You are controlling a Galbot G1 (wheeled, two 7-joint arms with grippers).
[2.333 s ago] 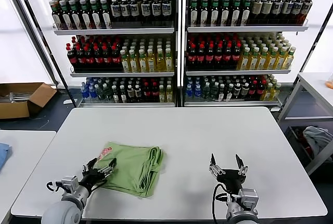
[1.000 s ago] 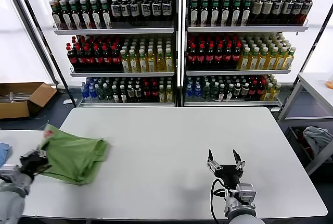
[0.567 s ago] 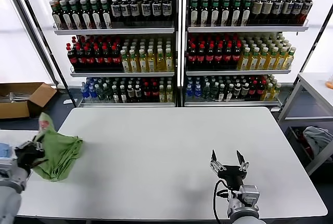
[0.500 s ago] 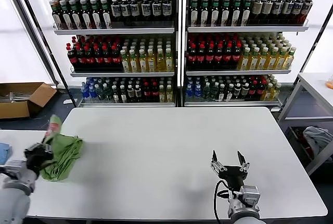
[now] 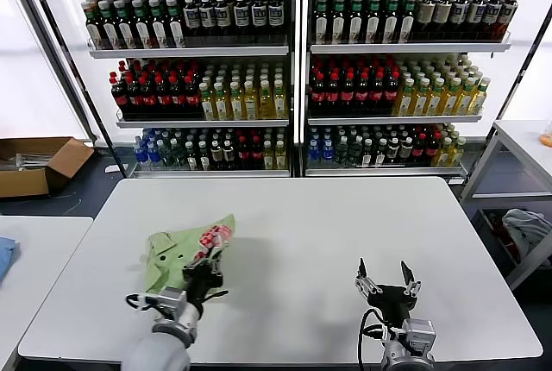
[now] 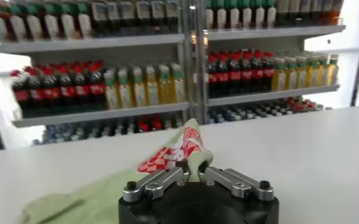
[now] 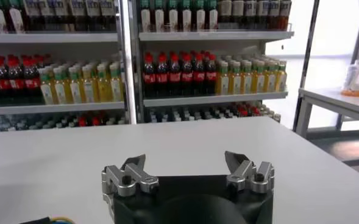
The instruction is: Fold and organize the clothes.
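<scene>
— Where's the light green cotton shirt with the red-and-white print [image 5: 183,248]?
— Bunched on the white table's left side, one printed corner lifted, pinched by the left gripper [image 5: 207,269].

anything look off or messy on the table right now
Yes: the green shirt isn't lying flat. It is bunched at the table's front left, its red-and-white printed part pinched up in the left gripper. The right gripper is open, apart from it.

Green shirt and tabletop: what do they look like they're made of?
Green shirt: soft matte woven fabric, likely cotton; it creases and drapes where the left gripper pinches it. Table: smooth white, faintly glossy, probably laminate; hard to confirm.
</scene>
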